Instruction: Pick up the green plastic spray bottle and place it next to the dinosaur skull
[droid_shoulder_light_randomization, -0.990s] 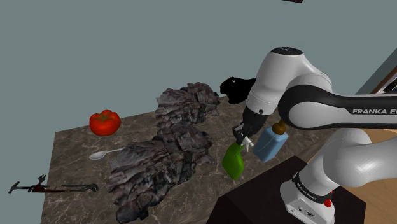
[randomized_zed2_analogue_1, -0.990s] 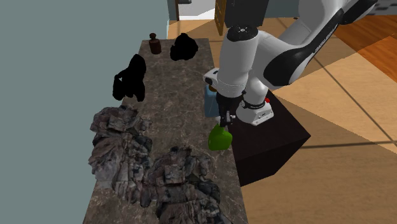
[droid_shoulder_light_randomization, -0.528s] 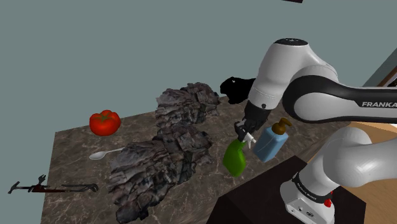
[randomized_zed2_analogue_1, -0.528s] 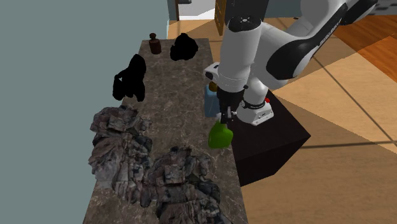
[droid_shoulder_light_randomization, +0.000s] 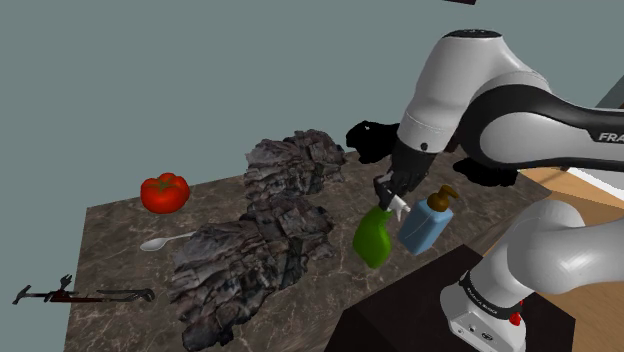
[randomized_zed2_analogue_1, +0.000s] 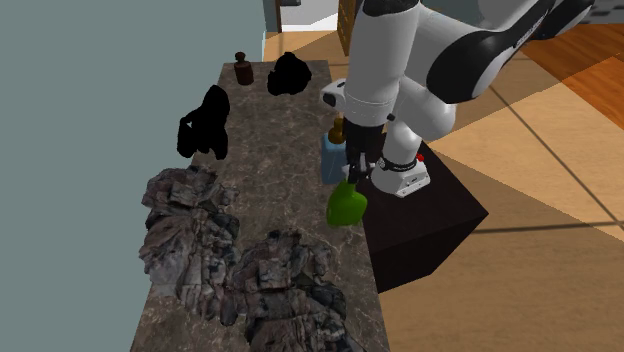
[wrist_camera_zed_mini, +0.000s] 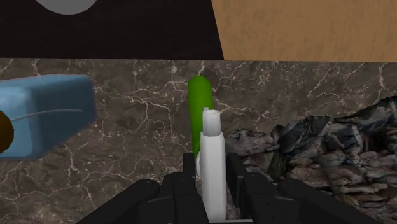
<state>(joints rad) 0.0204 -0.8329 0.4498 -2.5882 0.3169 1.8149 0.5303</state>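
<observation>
Taken from the shoulder view's left, a dark hand tool (droid_shoulder_light_randomization: 82, 295) is lying at the marble bench's (droid_shoulder_light_randomization: 120, 230) left end by its front edge. Beyond it a pale spoon (droid_shoulder_light_randomization: 165, 241) is resting near a red tomato (droid_shoulder_light_randomization: 164, 192), which is sitting close to the wall edge. The grey, rock-like dinosaur skull (droid_shoulder_light_randomization: 265, 230) is sprawling across the middle of the bench from the wall edge toward the front edge. Behind its far end a black shape (droid_shoulder_light_randomization: 372, 140) is standing against the wall. Right of the skull and apart from it, the green spray bottle (droid_shoulder_light_randomization: 375, 240) is hanging tilted over the bench's edge beside the stand (droid_shoulder_light_randomization: 420, 320). The gripper (droid_shoulder_light_randomization: 388, 197) is clasping it by the white spray head (wrist_camera_zed_mini: 213, 165), one black finger pressing on each side. The bottle's base is looking clear of the marble. Just right of it, a blue pump bottle (droid_shoulder_light_randomization: 425, 222) with a brown top is standing near the same edge.
</observation>
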